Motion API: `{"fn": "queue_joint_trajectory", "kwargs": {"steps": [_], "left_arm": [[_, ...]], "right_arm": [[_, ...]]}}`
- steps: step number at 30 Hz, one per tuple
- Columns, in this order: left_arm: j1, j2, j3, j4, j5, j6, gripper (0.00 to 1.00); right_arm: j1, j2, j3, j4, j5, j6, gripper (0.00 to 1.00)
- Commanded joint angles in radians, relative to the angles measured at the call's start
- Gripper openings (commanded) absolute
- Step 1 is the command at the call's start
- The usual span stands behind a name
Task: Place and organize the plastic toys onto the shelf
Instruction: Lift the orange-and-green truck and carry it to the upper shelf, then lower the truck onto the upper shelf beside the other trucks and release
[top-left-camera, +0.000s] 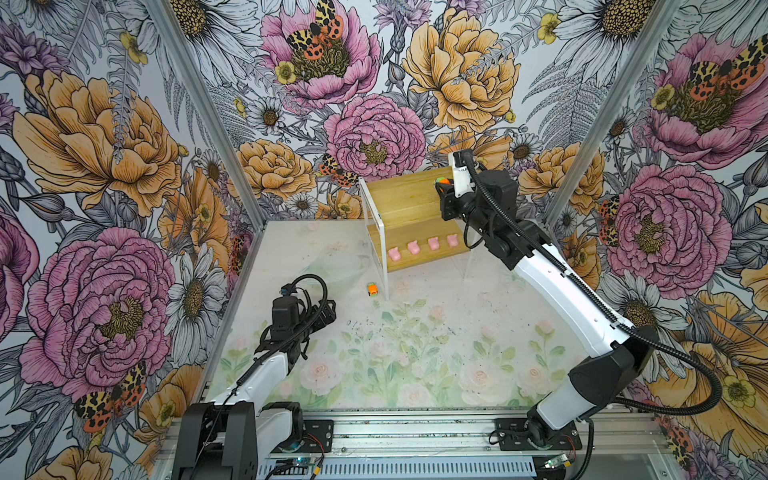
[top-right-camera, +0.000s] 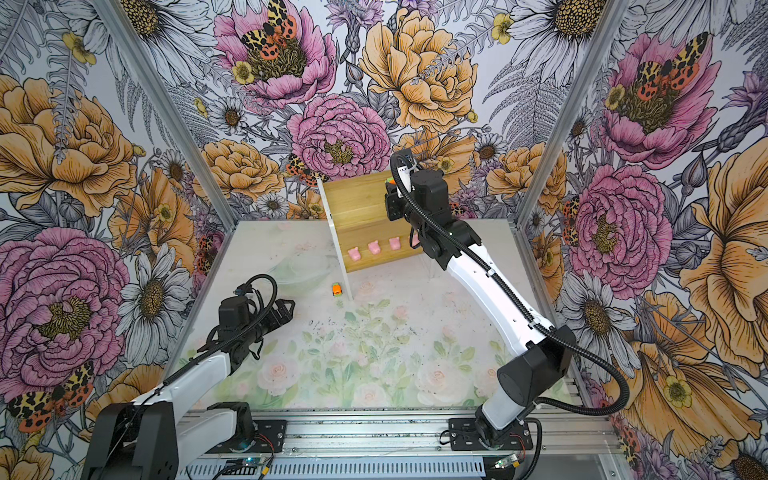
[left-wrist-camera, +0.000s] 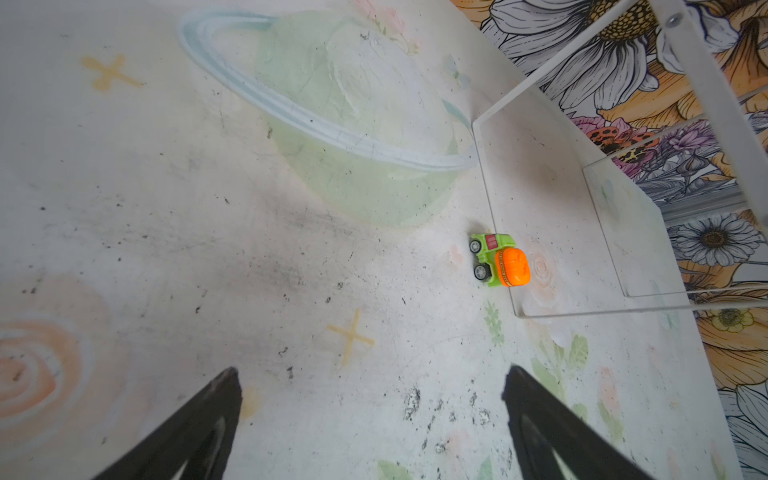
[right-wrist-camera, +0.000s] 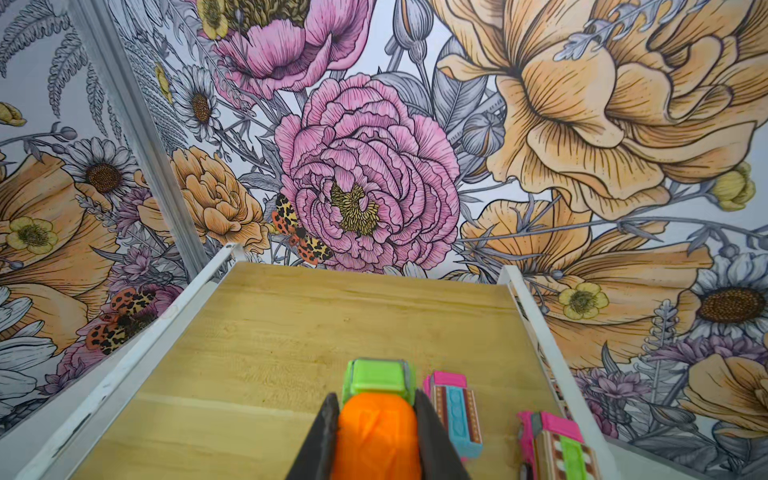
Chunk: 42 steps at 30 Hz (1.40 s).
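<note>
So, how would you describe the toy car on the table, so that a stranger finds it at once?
Find the bamboo shelf at the table's far side. By the front foot of its white side frame, an orange-and-green car lies on the table. It is the only toy there; its twin is held in the right gripper above the shelf.

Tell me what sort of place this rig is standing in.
Probably a staged robot test booth, not a home: floral wallpaper panels held in aluminium posts, the left arm and right arm bolted to a metal rail, and a printed mat under the small shelf.
</note>
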Motion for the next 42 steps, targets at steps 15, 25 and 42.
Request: {"fn": "queue_joint_trajectory", "kwargs": {"steps": [15, 25, 42], "left_arm": [[0.003, 0.001, 0.015, 0.012, 0.019, 0.002, 0.99], [0.004, -0.004, 0.014, 0.009, 0.019, 0.005, 0.99], [0.004, -0.017, 0.015, -0.003, 0.015, 0.008, 0.99]], "right_arm": [[0.02, 0.112, 0.083, -0.076, -0.048, 0.123, 0.1], [0.032, 0.12, 0.089, -0.076, -0.047, 0.118, 0.26], [0.035, 0.149, 0.1, -0.076, -0.04, 0.11, 0.34]]}}
